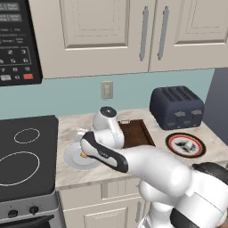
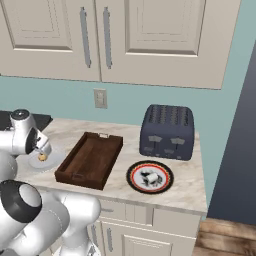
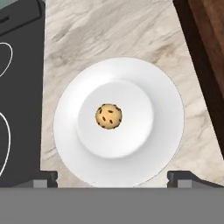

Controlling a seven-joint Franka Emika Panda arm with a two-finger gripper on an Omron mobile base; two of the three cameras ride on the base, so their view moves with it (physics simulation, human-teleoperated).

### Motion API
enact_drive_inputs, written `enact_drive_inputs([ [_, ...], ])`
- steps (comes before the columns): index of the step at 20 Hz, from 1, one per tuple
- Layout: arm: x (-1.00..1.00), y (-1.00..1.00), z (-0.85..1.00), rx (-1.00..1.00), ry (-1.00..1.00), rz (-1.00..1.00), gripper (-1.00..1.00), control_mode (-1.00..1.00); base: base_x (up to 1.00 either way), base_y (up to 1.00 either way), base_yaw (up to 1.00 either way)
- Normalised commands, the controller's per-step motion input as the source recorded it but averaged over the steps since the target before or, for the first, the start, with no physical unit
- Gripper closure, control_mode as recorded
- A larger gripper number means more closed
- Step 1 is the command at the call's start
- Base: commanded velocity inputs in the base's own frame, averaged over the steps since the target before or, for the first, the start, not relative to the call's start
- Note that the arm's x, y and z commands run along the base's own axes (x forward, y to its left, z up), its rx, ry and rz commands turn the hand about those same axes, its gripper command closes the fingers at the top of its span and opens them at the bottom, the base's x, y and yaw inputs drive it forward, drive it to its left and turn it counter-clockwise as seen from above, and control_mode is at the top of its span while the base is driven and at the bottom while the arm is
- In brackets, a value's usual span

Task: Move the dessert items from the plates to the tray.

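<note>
- The gripper (image 3: 112, 177) hangs above the pale plate (image 3: 164, 144) with its two tips spread wide, one at each side of the plate's near rim. It holds nothing. I judge that it is spread because the arm is lining up for a grasp from above.
- The cookie ball (image 3: 109, 116) lies in the middle hollow of this plate, alone, and sits about centred between the tips in the hand view. This centring probably makes a straight descent possible, without any sideways correction.
- In the right base view the same cookie ball (image 2: 42, 157) shows just under the hand, on the pale plate (image 2: 55, 161), at the left part of the surface (image 2: 190, 190), beside the black stovetop (image 1: 26, 151).
- The tray (image 2: 90, 160) stands just right of the pale plate, nearly touching it, with its long side running from near to far. Its inside looks bare, so I judge that no dessert is moved yet.
- The red-rimmed plate (image 2: 150, 176) is further right, in front of the dark toaster (image 2: 166, 131). A small white piece (image 1: 189, 146) rests on its centre.
- The tray between both plates gives a short carry from each side.
- The ball is small and round, so it may roll if the tips close off-centre.
</note>
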Motion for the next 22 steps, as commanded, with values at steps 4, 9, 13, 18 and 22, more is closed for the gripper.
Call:
enact_drive_inputs([
  [4,0.43,0.41,-0.17,0.00,0.00,-0.05,-1.00,-1.00,0.00,0.00,0.00],
  [9,0.38,0.01,-0.07,-0.04,0.03,0.00,-1.00,-1.00,0.00,0.00,0.00],
  [13,0.27,-0.14,-0.03,0.00,0.03,0.00,-1.00,-1.00,0.00,0.00,0.00],
  [18,0.04,-0.04,0.00,0.00,0.01,0.00,-1.00,-1.00,0.00,0.00,0.00],
  [22,0.00,0.00,-0.13,-0.01,0.01,0.00,-1.00,-1.00,0.00,0.00,0.00],
])
